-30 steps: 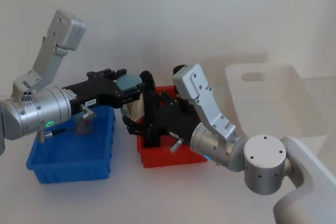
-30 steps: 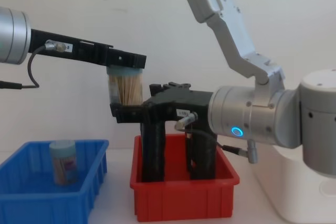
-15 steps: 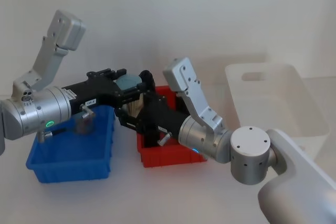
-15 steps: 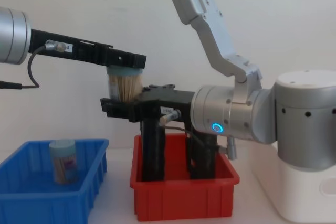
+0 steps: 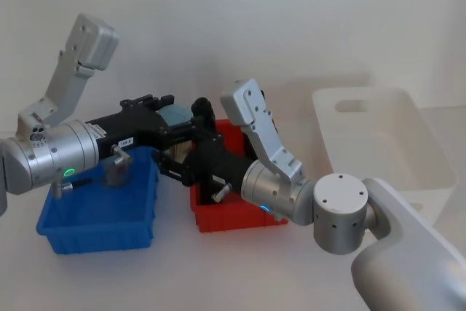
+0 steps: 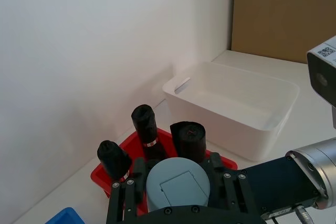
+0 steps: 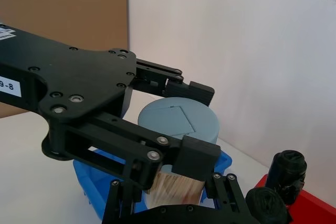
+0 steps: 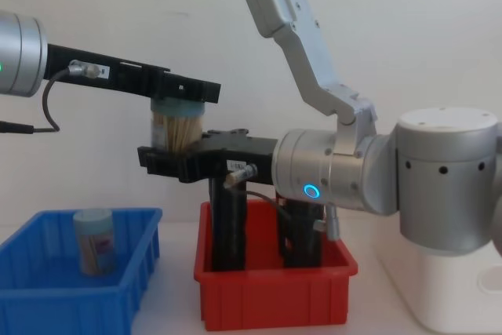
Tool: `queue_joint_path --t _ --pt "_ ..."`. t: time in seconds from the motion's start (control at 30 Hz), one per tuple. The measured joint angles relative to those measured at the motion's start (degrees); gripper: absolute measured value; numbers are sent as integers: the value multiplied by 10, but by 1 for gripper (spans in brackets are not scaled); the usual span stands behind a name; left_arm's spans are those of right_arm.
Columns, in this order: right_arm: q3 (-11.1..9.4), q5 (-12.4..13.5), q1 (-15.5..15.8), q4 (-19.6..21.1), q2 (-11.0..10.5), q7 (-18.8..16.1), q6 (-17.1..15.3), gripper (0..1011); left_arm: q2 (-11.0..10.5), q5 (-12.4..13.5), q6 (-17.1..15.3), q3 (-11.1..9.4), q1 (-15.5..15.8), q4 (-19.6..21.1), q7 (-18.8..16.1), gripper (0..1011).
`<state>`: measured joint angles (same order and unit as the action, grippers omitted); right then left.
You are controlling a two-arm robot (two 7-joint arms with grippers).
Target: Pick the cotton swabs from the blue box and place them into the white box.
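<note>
**A:** Where is the cotton swab jar (image 8: 176, 127)?

**B:** In the air, above the gap between the blue box (image 8: 55, 296) and the red bin (image 8: 274, 304), well clear of both. It stands upright.

**A:** What holds it?

**B:** The left gripper (image 8: 179, 93) reaches in from the robot's left and is opening around the jar's lid (image 6: 178, 184), letting it go. The right gripper (image 8: 166, 157) comes from the other side, lower down, level with the jar's base. Whether it grips the jar, I cannot tell.

**A:** How does the jar look?

**B:** It is a small clear cylinder packed with thin tan sticks (image 7: 176, 190). The lid is round and pale blue-grey, with a faint flap outline on top.

**A:** Any others?

**B:** 1 second jar (image 8: 95, 241), the same kind, stands upright inside the blue box.

**A:** And the white box (image 6: 210, 119)?

**B:** It sits on the robot's right, beyond the red bin and well apart from the held jar. It is taller than the coloured bins, with rounded corners and an oval handle hole (image 5: 355, 105).

**A:** What is in the red bin?

**B:** The left wrist view shows 3 black rolls (image 6: 144, 121) standing upright in it.
</note>
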<state>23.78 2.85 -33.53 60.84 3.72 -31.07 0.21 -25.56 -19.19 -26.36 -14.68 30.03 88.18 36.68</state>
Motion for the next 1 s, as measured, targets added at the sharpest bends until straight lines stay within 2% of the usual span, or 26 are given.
queue_joint_path --t 0.23,0.33,0.7,1.0 --pt "0 2 -1 -1 0 2 0 642 0 0 0 0 0 0 0 934" --pt "1 2 -1 -1 -1 5 -1 642 0 0 0 0 0 0 0 993" --pt "2 -7 3 5 -4 24 -5 642 0 0 0 1 0 0 0 1000" --pt "4 -23 18 29 -10 78 -16 642 0 0 0 1 0 0 0 1000"
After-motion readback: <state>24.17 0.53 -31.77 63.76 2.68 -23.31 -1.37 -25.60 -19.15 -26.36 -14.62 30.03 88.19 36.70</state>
